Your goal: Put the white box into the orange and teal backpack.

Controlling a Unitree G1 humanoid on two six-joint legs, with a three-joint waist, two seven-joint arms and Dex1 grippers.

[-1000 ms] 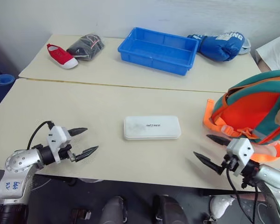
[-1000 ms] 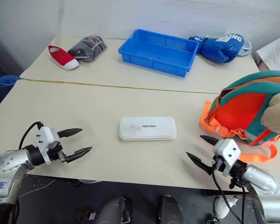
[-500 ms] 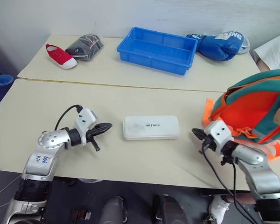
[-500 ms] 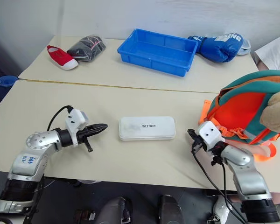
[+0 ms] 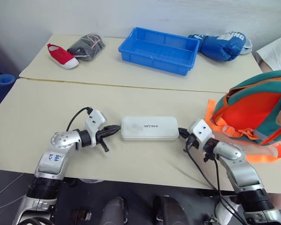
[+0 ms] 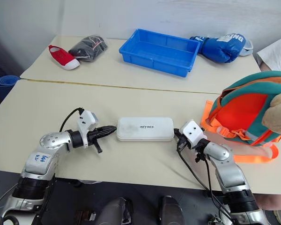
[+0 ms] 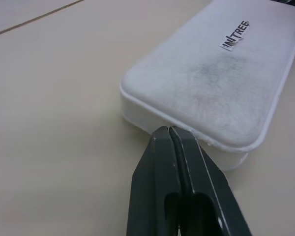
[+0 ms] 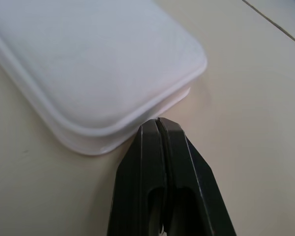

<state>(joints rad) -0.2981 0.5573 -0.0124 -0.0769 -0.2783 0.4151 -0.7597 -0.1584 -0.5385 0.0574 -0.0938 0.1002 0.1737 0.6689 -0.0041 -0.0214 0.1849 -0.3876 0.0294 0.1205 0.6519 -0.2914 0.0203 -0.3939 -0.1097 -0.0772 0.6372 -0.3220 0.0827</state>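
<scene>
Both sets of jaws are fully closed, fingers pressed flat together with nothing between them. The left gripper [image 5: 113,130] has its closed tip against the left short end of the white box [image 5: 149,128]; in the left wrist view the fingertips [image 7: 168,133] meet the box's lower rim near the middle of that end. The right gripper [image 5: 181,133] has its closed tip at the opposite short end; in the right wrist view its fingertips [image 8: 157,124] sit at the seam of the box [image 8: 88,64], touching or all but touching it. So the box lies flat on the worktop [image 5: 61,108] between the two closed tips, held by neither, its dark lettering facing up.

The orange and teal backpack [image 5: 257,110] stands to the right of the box on the same worktop, apart from it, its orange panel turned toward the box and its orange straps [image 5: 253,151] trailing onto the surface near the right arm. A tan plush toy [image 6: 277,116] hangs at its far right side.

Farther back, on a second worktop beyond a seam, sit a blue tray [image 5: 159,50], a blue boxing glove [image 5: 221,44] to its right, and to its left a red shoe [image 5: 62,56] beside a dark bundle in clear wrap [image 5: 86,46].
</scene>
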